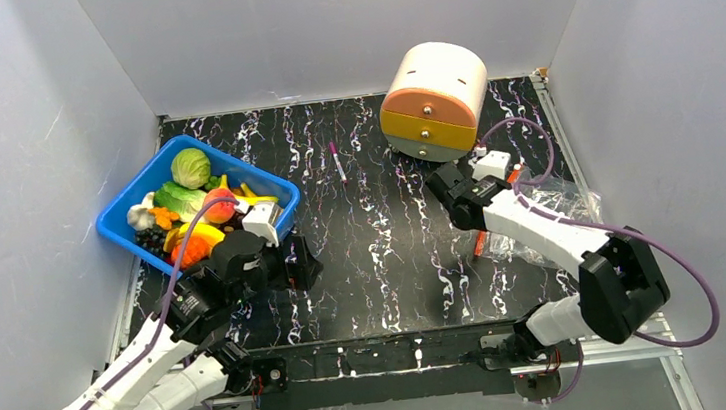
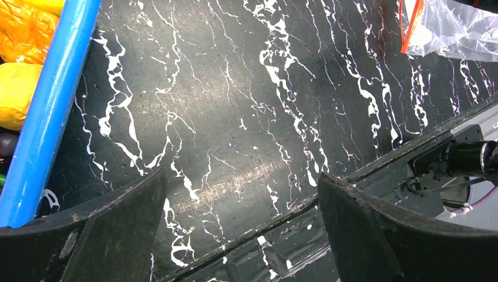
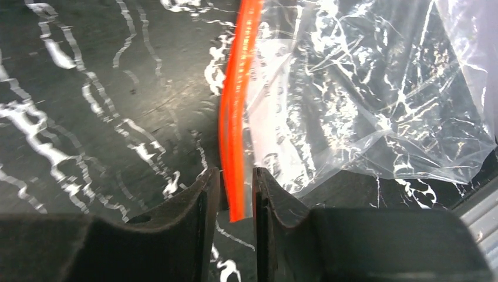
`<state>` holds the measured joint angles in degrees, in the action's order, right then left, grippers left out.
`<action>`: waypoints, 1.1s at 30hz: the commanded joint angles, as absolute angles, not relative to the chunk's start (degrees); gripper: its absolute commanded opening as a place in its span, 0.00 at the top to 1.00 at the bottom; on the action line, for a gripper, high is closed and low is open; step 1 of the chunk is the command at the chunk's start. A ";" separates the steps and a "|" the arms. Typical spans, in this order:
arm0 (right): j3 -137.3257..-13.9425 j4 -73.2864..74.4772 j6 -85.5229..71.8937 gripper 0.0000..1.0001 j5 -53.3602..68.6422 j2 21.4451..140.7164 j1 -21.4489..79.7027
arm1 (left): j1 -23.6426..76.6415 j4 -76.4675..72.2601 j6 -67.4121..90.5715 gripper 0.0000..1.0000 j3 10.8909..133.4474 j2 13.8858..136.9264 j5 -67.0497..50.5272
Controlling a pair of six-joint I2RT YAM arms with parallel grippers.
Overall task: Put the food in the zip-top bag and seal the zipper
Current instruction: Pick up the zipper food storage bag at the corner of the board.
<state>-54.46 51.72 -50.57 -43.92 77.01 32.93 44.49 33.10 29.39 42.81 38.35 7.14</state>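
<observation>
Currently right gripper [image 3: 236,173] jaws sit nearly together in the air above the zipper [image 3: 235,88] of the zip-top bag [image 3: 364,106], not pinching it. Left gripper [image 2: 242,188] gapes wide over table [image 2: 235,88]. Food [image 1: 192,196] sits in blue bin [image 1: 253,170].

A robot lab: plain white walls [image 1: 322,28] box in a black, white-streaked tabletop [image 1: 382,233], with two white robot arms [image 1: 542,228] bolted at its near edge.

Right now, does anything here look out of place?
A thin pink pen lies alone, apart from everything else; the rounded cream, orange and yellow drawer box near it looks tilted.
</observation>
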 commanded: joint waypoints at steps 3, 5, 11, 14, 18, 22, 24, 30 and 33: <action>-52.62 47.04 -51.04 0.75 -45.97 81.08 26.40 | 44.80 30.84 26.53 0.02 42.22 36.65 3.70; -52.47 46.77 -51.57 0.75 -46.22 82.92 24.73 | 44.82 30.28 25.85 0.02 41.71 35.37 2.74; -52.05 41.54 -48.32 0.70 -43.66 85.45 23.88 | 44.81 28.60 23.74 0.02 40.44 31.02 -0.34; -52.36 40.26 -46.88 0.64 -41.84 85.26 23.89 | 44.82 28.51 23.41 0.02 40.17 30.05 -0.57; -52.72 39.47 -47.11 0.62 -40.88 85.24 23.91 | 44.82 28.84 23.29 0.02 40.43 30.14 -0.44; -52.67 38.68 -47.01 0.62 -41.30 86.65 23.90 | 44.82 28.80 23.20 0.02 40.44 30.53 -0.79; -52.77 39.26 -47.28 0.63 -42.73 88.23 23.88 | 44.80 28.90 23.25 0.02 40.50 30.56 -0.73; -52.71 40.15 -47.69 0.66 -44.19 91.17 23.91 | 44.82 29.00 23.29 0.02 40.49 30.28 -0.35; -52.51 40.41 -47.81 0.71 -44.81 91.11 23.88 | 44.82 29.07 23.32 0.02 40.39 30.08 -0.19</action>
<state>-52.27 40.93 -47.20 -41.36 91.70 23.88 44.49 29.56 23.99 40.38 30.50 0.38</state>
